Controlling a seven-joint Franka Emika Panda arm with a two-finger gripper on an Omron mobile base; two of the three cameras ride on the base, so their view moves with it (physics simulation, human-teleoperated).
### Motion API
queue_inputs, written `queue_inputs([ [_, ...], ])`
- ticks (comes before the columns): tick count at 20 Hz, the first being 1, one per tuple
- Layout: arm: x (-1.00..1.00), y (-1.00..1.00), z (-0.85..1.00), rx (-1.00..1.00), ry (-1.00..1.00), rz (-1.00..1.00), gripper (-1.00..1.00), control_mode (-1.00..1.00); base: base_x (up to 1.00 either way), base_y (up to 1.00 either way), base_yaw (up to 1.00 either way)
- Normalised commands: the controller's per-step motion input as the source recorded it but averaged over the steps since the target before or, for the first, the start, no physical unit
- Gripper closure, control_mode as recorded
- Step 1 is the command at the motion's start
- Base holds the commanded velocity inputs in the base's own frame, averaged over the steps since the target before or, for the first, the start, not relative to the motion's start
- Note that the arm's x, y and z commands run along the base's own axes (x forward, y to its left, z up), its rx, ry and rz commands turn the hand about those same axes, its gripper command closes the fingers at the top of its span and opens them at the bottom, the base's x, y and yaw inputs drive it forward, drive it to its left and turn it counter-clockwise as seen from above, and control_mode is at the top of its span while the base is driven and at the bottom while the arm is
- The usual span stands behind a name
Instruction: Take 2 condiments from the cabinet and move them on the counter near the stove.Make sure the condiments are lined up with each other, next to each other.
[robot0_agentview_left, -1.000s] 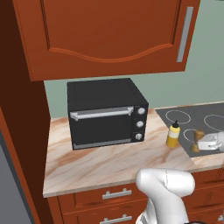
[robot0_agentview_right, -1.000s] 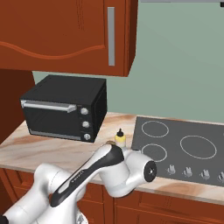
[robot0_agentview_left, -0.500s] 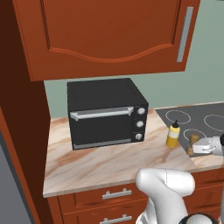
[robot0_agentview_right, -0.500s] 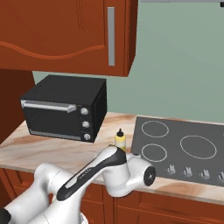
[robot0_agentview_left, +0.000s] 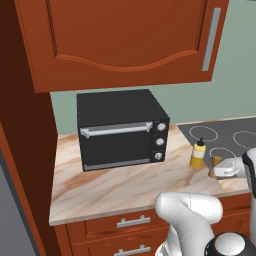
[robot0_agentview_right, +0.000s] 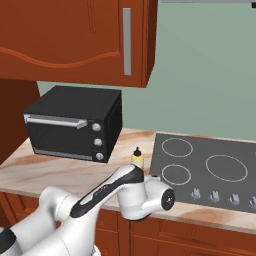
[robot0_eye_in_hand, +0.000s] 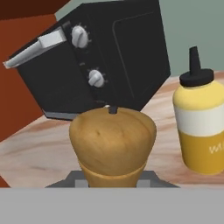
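The tan-brown wooden shaker (robot0_eye_in_hand: 113, 142) stands upright between my gripper's (robot0_eye_in_hand: 113, 180) fingers, which are shut on its lower body. In the left base view the shaker (robot0_agentview_left: 215, 162) is low over the marble counter (robot0_agentview_left: 115, 187), just right of the yellow squeeze bottle (robot0_agentview_left: 198, 154), at the front left corner of the stove (robot0_agentview_left: 235, 137). My gripper (robot0_agentview_left: 222, 169) reaches it from the right. The yellow bottle (robot0_eye_in_hand: 201, 120) stands upright beside the shaker, a small gap apart. In the right base view the bottle (robot0_agentview_right: 137, 159) shows above my arm, which hides the shaker. The cabinet (robot0_agentview_left: 125, 40) door is closed.
A black toaster oven (robot0_agentview_left: 120, 129) stands on the counter left of the bottle, close behind it in the hand view (robot0_eye_in_hand: 100, 57). The cooktop (robot0_agentview_right: 210, 167) has knobs along its front edge. The cabinet's silver handle (robot0_agentview_right: 127, 41) hangs overhead. Open counter lies in front of the oven.
My gripper with the shaker has shifted a little left and down, closer to the yellow bottle. The bottle and oven have not moved.
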Motion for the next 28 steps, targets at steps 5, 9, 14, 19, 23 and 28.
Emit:
queue_inputs([
  [5,0.19,-0.14,0.0,-0.01,0.0,0.0,1.0,-1.0,0.0,0.0,0.0],
  [9,0.28,-0.15,-0.02,0.0,0.0,0.0,1.0,-1.0,0.0,0.0,0.0],
  [14,0.27,-0.09,-0.19,-0.03,-0.01,0.0,1.0,-1.0,0.0,0.0,0.0],
  [19,0.24,-0.01,-0.27,-0.07,-0.01,0.0,1.0,-1.0,0.0,0.0,0.0],
  [23,0.16,0.0,-0.25,-0.05,-0.03,0.0,1.0,-1.0,0.0,0.0,0.0],
  [28,0.06,0.0,-0.08,0.0,0.0,0.0,1.0,-1.0,0.0,0.0,0.0],
])
